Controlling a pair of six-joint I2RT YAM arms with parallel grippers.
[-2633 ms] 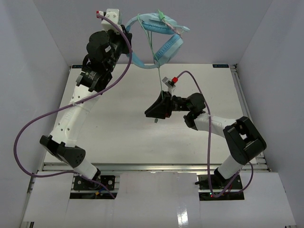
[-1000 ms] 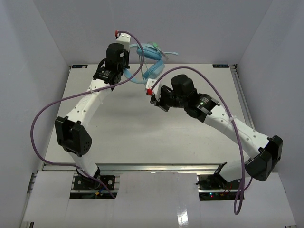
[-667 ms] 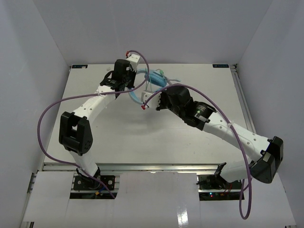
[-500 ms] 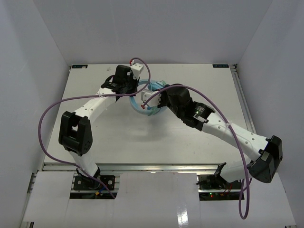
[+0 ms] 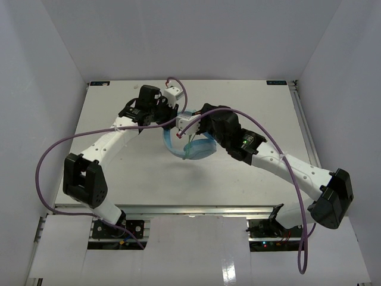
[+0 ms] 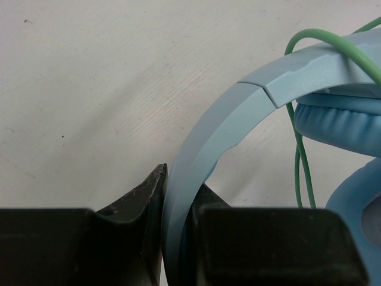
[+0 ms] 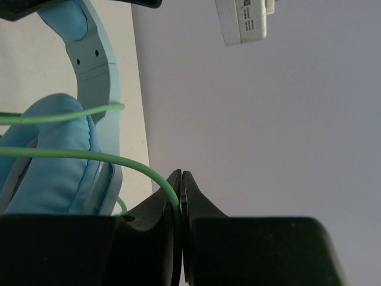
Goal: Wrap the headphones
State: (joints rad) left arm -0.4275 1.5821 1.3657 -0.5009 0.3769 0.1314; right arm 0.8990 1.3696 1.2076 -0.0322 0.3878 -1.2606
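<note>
The light blue headphones (image 5: pixel 193 149) lie low over the middle of the table, between the two arms. My left gripper (image 5: pixel 164 123) is shut on the curved headband (image 6: pixel 238 113), which runs up between its black fingers (image 6: pixel 149 190) in the left wrist view. An ear cup (image 6: pixel 339 119) sits at the right of that view, with the pale-green cable (image 6: pixel 303 161) looped over the band. My right gripper (image 7: pixel 181 174) is shut beside the cable (image 7: pixel 89 156), which arcs from its tips across the padded ear cup (image 7: pixel 47 155). In the top view the right gripper (image 5: pixel 191 127) hangs just above the headphones.
Thick purple robot cables (image 5: pixel 65 143) loop off both arms, one over the left half of the table, one (image 5: pixel 280 149) above the right forearm. The white table (image 5: pixel 250 101) is walled by grey panels at the back and sides. The left wrist's white camera box (image 7: pixel 244 21) hangs close behind the right gripper.
My left arm has come down and toward the near side, carrying the headphones from high at the back wall to just above the table's middle. The left grip held.
</note>
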